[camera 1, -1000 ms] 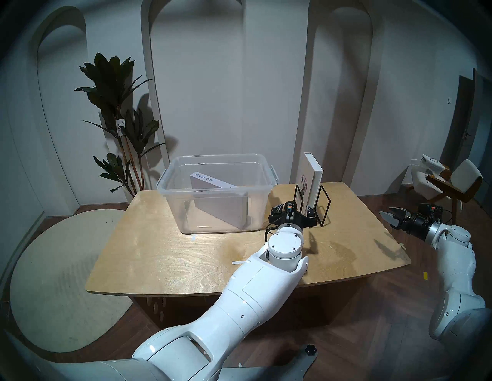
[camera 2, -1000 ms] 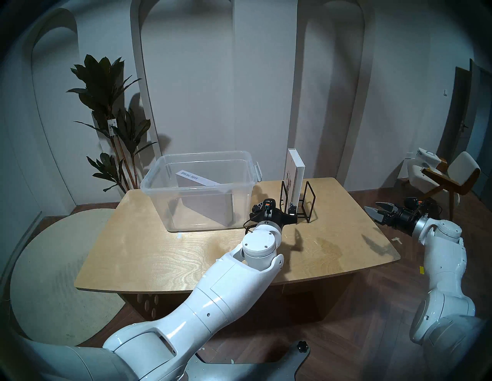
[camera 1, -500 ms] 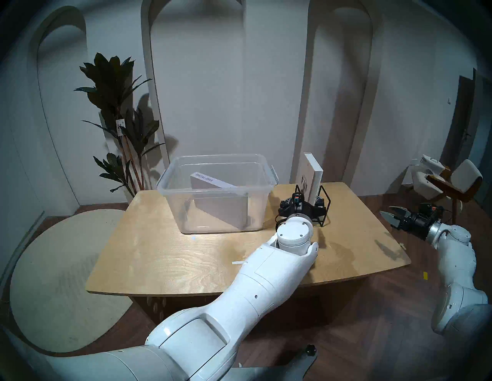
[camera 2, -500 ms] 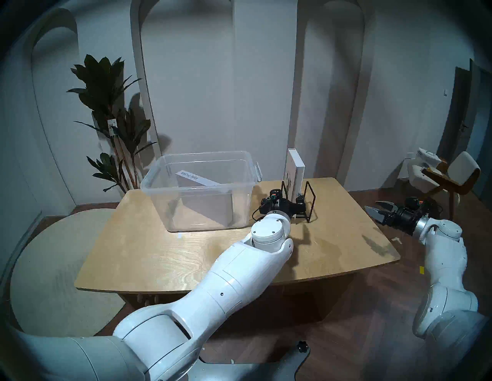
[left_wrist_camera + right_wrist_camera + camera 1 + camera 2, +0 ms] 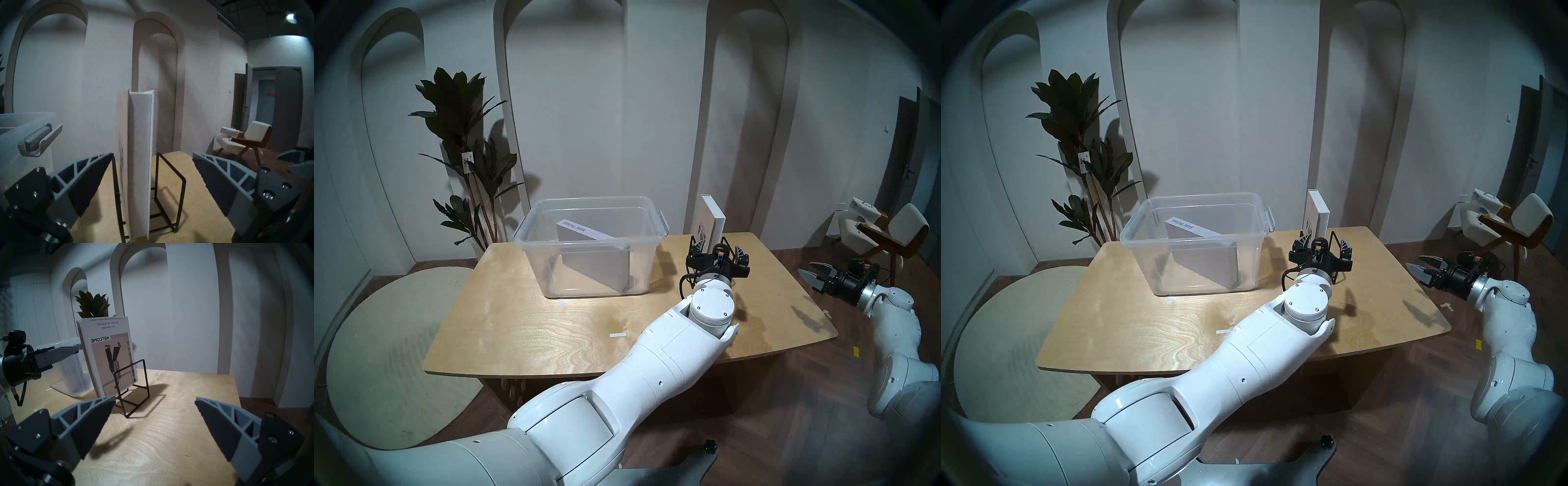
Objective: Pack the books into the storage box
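The white book point(image 5: 713, 217) with dark cover graphics stands upright in the black wire rack point(image 5: 146, 377) at the table's back right. It also shows in the left wrist view point(image 5: 139, 152) and the right wrist view point(image 5: 108, 353). My left gripper point(image 5: 718, 247) is open, one finger on each side of the book's near edge, not touching it point(image 5: 152, 154). The pale grey "SPECIAL ISSUE" book point(image 5: 592, 261) leans inside the clear storage box point(image 5: 521, 226). My right gripper point(image 5: 806, 268) is open and empty, off the table's right edge point(image 5: 155, 397).
The storage box stands close to the left of the rack, with its latch handle point(image 5: 37, 140) near my left finger. The wooden table point(image 5: 534, 322) carries a small tape strip point(image 5: 617, 335). A plant point(image 5: 463, 135) stands back left and a chair point(image 5: 890, 230) far right.
My left arm has swung right and forward, from in front of the box's right corner to the rack, so the open fingers now flank the white book. The right arm has barely moved.
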Robot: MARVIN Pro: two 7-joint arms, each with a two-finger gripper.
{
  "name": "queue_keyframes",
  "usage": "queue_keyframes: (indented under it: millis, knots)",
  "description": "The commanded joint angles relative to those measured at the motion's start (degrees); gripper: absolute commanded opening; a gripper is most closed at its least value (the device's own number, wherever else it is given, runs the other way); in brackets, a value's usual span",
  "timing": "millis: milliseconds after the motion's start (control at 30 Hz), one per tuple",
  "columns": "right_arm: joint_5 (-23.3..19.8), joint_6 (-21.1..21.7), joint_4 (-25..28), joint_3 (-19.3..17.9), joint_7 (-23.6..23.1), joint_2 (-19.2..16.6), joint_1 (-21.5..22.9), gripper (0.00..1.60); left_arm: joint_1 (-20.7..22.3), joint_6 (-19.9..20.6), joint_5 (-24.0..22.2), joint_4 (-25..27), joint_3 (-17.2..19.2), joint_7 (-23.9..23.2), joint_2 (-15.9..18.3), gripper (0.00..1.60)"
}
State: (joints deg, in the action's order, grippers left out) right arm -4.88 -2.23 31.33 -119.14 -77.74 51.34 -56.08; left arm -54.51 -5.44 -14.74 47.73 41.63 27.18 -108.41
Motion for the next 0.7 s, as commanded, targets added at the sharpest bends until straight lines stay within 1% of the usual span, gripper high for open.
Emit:
queue_keyframes:
  millis: [0,100,133,300,467,567,600,667]
  knots:
    - [-0.17,-1.79,-0.86,0.2,-0.68,-1.38,3.0,1.6,5.54,0.4,0.57,-4.65,0.83,1.58,-4.32,1.6]
    - [-0.14,-2.17,-1.49,0.37,-0.87,-1.52,3.38,1.6,6.42,-0.01,-0.24,-6.42,1.69,1.38,-4.91,1.6]
    - [-0.13,-2.29,-1.69,0.43,-0.93,-1.56,3.51,1.6,6.51,-0.46,-0.96,-6.66,2.22,0.33,-4.95,1.6]
    - [-0.07,-2.97,-2.81,0.73,-1.27,-1.81,4.21,1.6,7.73,-1.77,-0.67,-8.73,2.25,-0.53,-5.53,1.6]
    - [-0.02,-3.58,-3.76,1.02,-1.55,-2.03,4.8,1.6,8.09,-4.69,-1.25,-10.01,2.9,-1.45,-6.29,1.6]
    - [0.02,-3.94,-4.33,1.18,-1.72,-2.15,5.17,1.6,8.94,-5.83,-2.02,-11.63,3.64,-2.53,-6.59,1.6]
    - [0.05,-4.23,-4.8,1.32,-1.84,-2.26,5.47,1.6,9.71,-7.23,-2.57,-13.22,4.27,-3.54,-6.59,1.6]
    - [0.05,-4.35,-5.01,1.38,-1.9,-2.31,5.6,1.6,9.93,-9.72,-3.37,-13.77,4.91,-5.76,-5.8,1.6]
